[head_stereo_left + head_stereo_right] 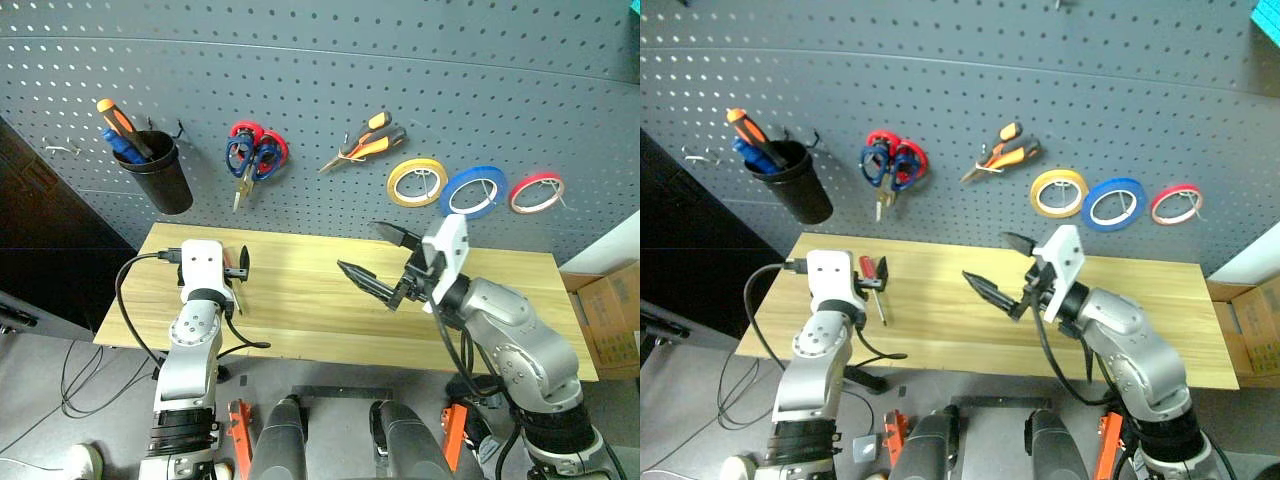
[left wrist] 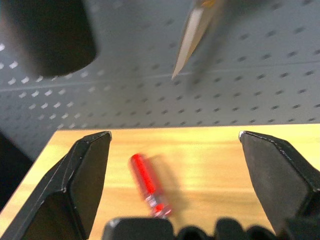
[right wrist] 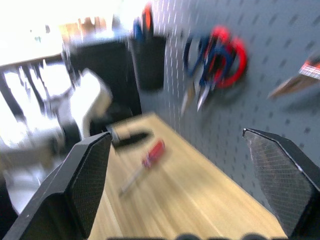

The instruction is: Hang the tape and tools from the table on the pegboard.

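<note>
The small red-handled screwdriver [image 1: 874, 282] lies flat on the counter [image 1: 940, 330], close to its end below the black cup [image 1: 800, 185], just beside the left pincer [image 1: 876, 282], whose fingers stand wide apart and empty. Its long axis runs from the pegboard [image 1: 960, 90] toward the counter's near edge, handle toward the board. The right pincer [image 1: 1002, 268], also spread and empty, hovers near mid-counter, well apart from the screwdriver, so the left arm looks the nearer one to take it.

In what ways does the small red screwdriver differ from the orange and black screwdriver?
The red screwdriver lies flat on the table; the orange and black screwdriver stands tilted in the black cup on the pegboard. The red one looks smaller, with a one-colour handle. Both are screwdrivers.
</note>
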